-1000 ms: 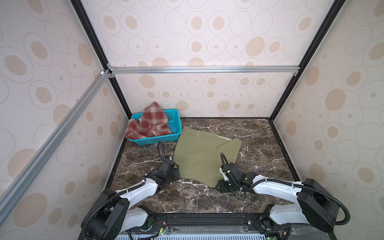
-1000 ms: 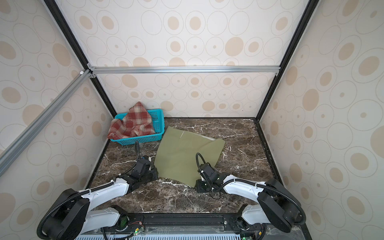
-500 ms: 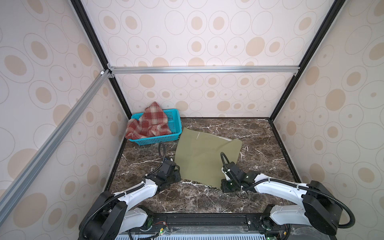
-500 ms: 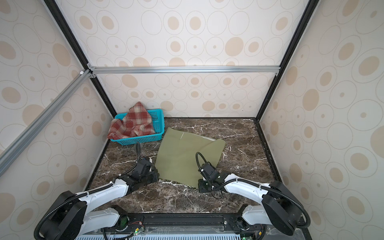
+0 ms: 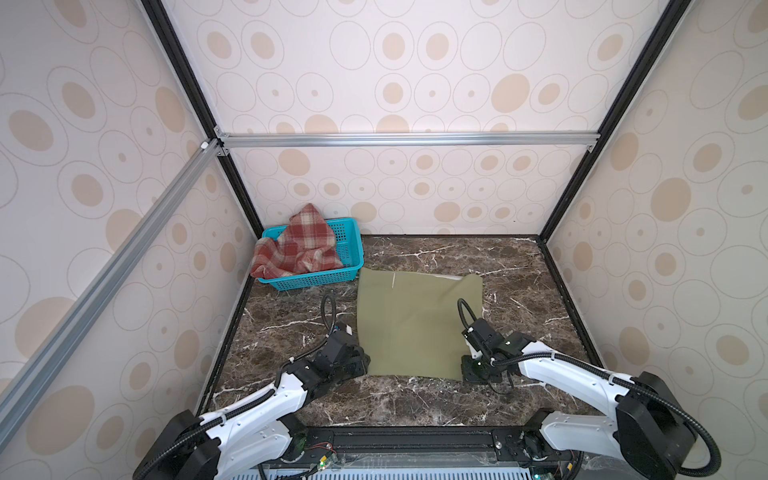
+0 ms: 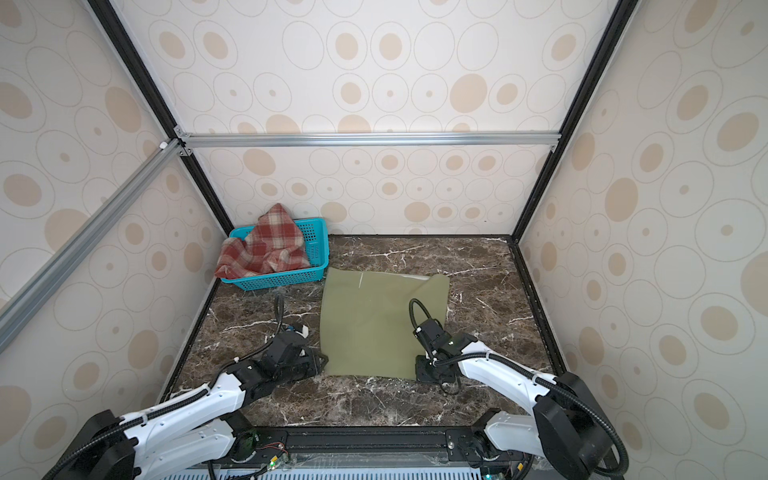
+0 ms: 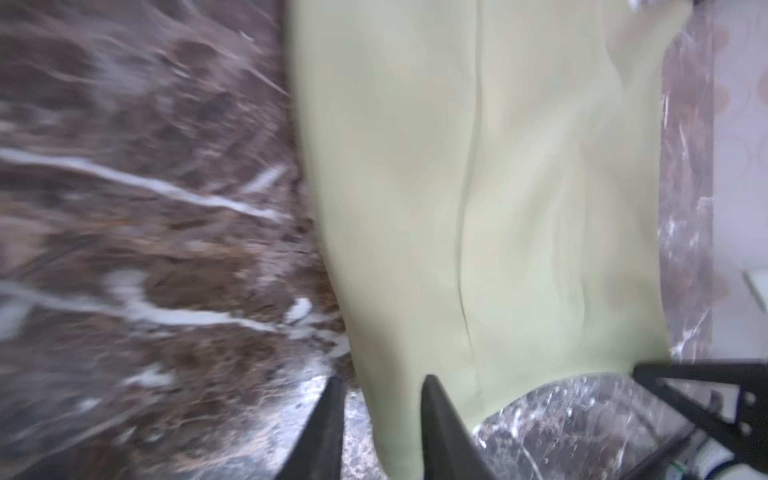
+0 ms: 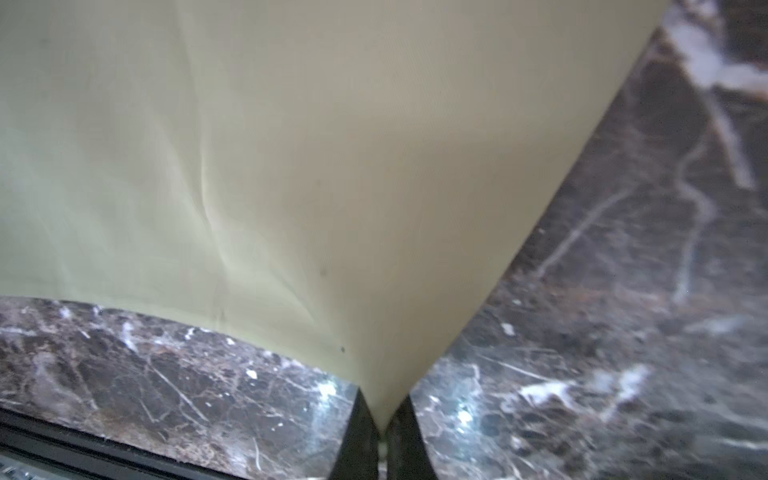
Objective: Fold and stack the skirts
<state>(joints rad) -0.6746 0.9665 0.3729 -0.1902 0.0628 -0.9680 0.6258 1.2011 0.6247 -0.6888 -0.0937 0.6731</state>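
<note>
The olive-green skirt (image 5: pixel 415 324) (image 6: pixel 374 324) lies spread flat on the marble table. My left gripper (image 5: pixel 363 365) (image 6: pixel 322 359) is at its near left corner. In the left wrist view the left gripper (image 7: pixel 382 415) is open, with the skirt's (image 7: pixel 478 187) edge lying between the parted fingers. My right gripper (image 5: pixel 467 370) (image 6: pixel 419 370) is at the near right corner. In the right wrist view the right gripper (image 8: pixel 382 419) is shut on the tip of that corner of the skirt (image 8: pixel 291 145). The red-and-cream plaid skirt (image 5: pixel 299 245) (image 6: pixel 266 245) lies crumpled in the basket.
The teal perforated basket (image 5: pixel 349 253) (image 6: pixel 318 245) stands in the back left corner, close to the olive skirt's far left corner. Patterned walls enclose the table on three sides. Bare marble (image 5: pixel 519 270) shows to the right of and in front of the skirt.
The left gripper's jaws have parted at the near left corner. The right gripper has closed on the near right corner and shifted slightly right, drawing the near edge straighter.
</note>
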